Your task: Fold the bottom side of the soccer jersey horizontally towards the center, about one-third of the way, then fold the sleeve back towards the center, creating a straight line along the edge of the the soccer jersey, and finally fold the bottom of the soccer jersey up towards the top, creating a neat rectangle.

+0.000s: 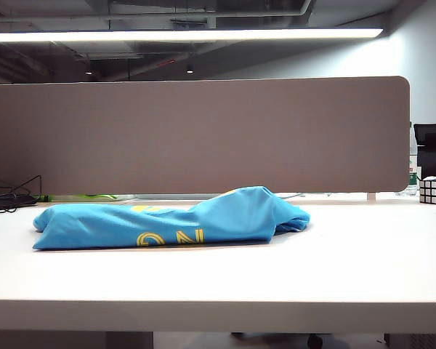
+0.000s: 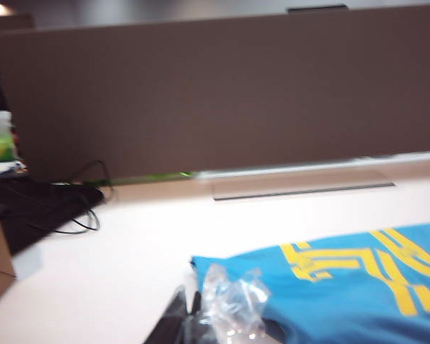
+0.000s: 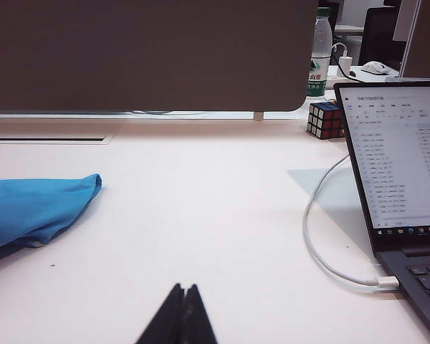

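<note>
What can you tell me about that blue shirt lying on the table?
The soccer jersey is a shiny sky-blue shirt with yellow lettering, partly hidden by its folds. It lies folded into a long, loose bundle on the white table, in front of the brown divider, with one end humped higher and a rounded corner pointing toward the laptop side. The left pincer, shut, seems to hold some clear plastic, well above the jersey and not touching it. The right pincer, shut, is well clear of it.

Only the gripper tips of the robot show. The right gripper [image 3: 180,315] has two slim black fingers tapering to a pointed wedge. The left gripper [image 2: 193,322] shows dark, angular fingers with crinkled clear plastic film [image 2: 233,301] wrapped over them.
</note>
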Available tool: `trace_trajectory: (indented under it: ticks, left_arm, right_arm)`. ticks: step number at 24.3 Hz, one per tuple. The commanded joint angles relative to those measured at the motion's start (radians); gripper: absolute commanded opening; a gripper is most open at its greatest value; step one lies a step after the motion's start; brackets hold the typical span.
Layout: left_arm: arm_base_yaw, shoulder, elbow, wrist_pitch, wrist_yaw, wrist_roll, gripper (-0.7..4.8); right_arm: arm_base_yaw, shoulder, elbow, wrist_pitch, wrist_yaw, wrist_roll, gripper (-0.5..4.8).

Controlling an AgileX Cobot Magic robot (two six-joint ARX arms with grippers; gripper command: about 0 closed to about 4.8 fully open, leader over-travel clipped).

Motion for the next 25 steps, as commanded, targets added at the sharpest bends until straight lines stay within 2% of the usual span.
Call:
trace_trajectory:
  ticks: [1,6,25]
  left_arm:
    - [0.002,0.002,0.002,0.018,-0.007,-0.001,-0.06]
    - [0.002,0.002,0.002,-0.021,-0.007,-0.004,-0.05]
    - [0.002,0.002,0.002,-0.022,-0.007,-0.004,-0.05]
  right_arm:
    - [0.000,-0.002,-0.006,0.024,-0.002,-0.005,-0.03]
    - [0.000,-0.002,-0.006,0.047,-0.002,-0.005,-0.01]
    - [0.000,-0.002,-0.006,0.039,-0.002,-0.005,-0.01]
